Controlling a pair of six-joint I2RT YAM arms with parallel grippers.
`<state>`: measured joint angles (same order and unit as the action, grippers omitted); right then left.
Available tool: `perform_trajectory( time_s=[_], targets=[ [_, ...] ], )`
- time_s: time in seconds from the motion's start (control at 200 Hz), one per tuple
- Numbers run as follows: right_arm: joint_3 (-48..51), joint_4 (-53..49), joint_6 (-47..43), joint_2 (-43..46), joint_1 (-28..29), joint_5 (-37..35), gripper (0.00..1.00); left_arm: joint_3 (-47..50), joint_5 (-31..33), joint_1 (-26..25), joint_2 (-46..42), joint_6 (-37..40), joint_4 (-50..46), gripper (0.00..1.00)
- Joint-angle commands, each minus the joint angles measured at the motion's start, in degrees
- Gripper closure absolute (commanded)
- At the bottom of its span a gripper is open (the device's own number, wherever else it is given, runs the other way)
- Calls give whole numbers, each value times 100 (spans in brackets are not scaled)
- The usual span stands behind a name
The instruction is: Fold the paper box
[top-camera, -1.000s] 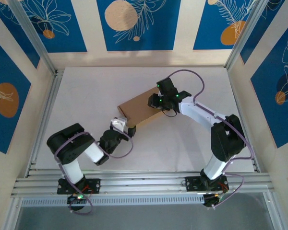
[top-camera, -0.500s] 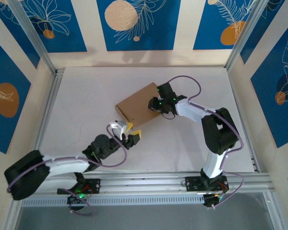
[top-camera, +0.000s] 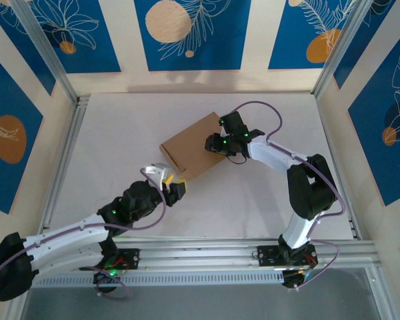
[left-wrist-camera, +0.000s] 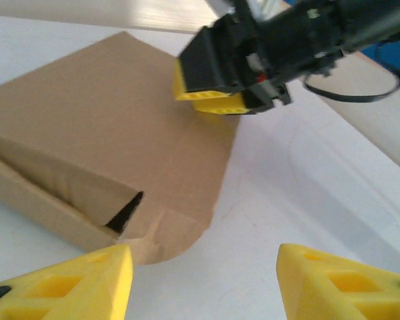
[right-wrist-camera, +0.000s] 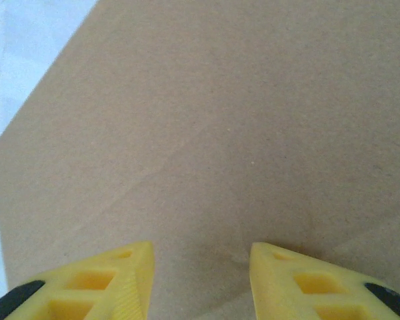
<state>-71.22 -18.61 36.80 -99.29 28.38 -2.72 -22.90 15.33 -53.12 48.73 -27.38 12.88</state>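
**Lid down, one corner left to tuck.** A plain brown corrugated-cardboard paper box [top-camera: 190, 150] is seen lying askew at the middle of the white table [top-camera: 113, 127] in the overhead view, its lid already laid over the shallow body. The closing step is judged to be in hand, since the lid is down but not yet tucked.

The right tool [top-camera: 217, 143] is set over the box's right end, just right of the frame's centre. In its own wrist view the yellow fingers [right-wrist-camera: 87, 283] are held parted above bare cardboard, and nothing is gripped. Whether the lid is actually touched cannot be told.

The left tool [top-camera: 170, 182] is stationed just below the box's lower-left corner, apart from it. It is released and empty, with only table visible between its fingers.

At the lower left of the left wrist view, a rounded cardboard flap [left-wrist-camera: 170, 233] is shown sticking out onto the table. Beside it, a dark slit [left-wrist-camera: 123, 213] marks where the lid corner stands slightly lifted from the side wall.

The next move is judged to call for the left tool to be brought low to that corner, so that the flap may be raised and tucked into the slit while the lid is pressed from above. Care would be needed, as the flap lies nearly flush with the table.

The box's inside is hidden by the lid, and nothing can be made out through the slit.
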Motion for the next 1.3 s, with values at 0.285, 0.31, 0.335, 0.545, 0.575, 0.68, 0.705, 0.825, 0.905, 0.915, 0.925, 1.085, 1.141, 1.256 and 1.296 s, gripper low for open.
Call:
perform_trajectory(
  time_s=[0.285,0.31,0.335,0.545,0.575,0.68,0.705,0.825,0.905,0.915,0.925,1.085,1.141,1.256,1.296],
  targets=[
    [-1715,-718,-567,-1084,225,1156,55,-1744,-385,2482,1490,-1656,-1693,30],
    [-1754,-671,-529,-1123,223,1268,55,-1812,-499,2598,1662,-1769,-1643,30],
    [-1778,-610,-490,-1160,221,1394,55,-1863,-623,2688,1850,-1865,-1562,30],
    [-2073,-800,-535,-1588,378,1444,60,-2486,-1895,2922,3303,-2257,-593,46],
    [-2061,-806,-518,-1626,384,1474,60,-2559,-2054,2906,3492,-2312,-474,50],
    [-1940,-725,-507,-1671,390,1492,61,-2711,-2299,2828,3984,-2512,-438,61],
    [-1919,-715,-498,-1666,380,1518,62,-2705,-2276,2817,4051,-2531,-465,64],
    [-1838,-688,-486,-1667,383,1549,62,-2543,-1806,2816,4115,-2495,-901,73],
    [-1809,-696,-489,-1688,381,1528,63,-2432,-1472,2847,4043,-2393,-1271,76],
    [-1801,-696,-489,-1703,381,1522,63,-2409,-1454,2850,4040,-2388,-1295,77],
    [-1799,-701,-489,-1711,379,1527,63,-2388,-1443,2858,4031,-2380,-1303,77],
    [-1812,-726,-507,-1832,380,1663,63,-2100,-1709,2869,4140,-2535,-1080,77],
    [-1835,-721,-494,-1849,381,1736,63,-2055,-1972,2878,4232,-2675,-813,76],
    [-1922,-718,-446,-1950,390,1996,63,-2064,-2276,2878,4291,-2909,-305,76],
    [-1933,-697,-407,-1976,391,2074,63,-2091,-2306,2878,4285,-2986,-235,76]
  ],
)
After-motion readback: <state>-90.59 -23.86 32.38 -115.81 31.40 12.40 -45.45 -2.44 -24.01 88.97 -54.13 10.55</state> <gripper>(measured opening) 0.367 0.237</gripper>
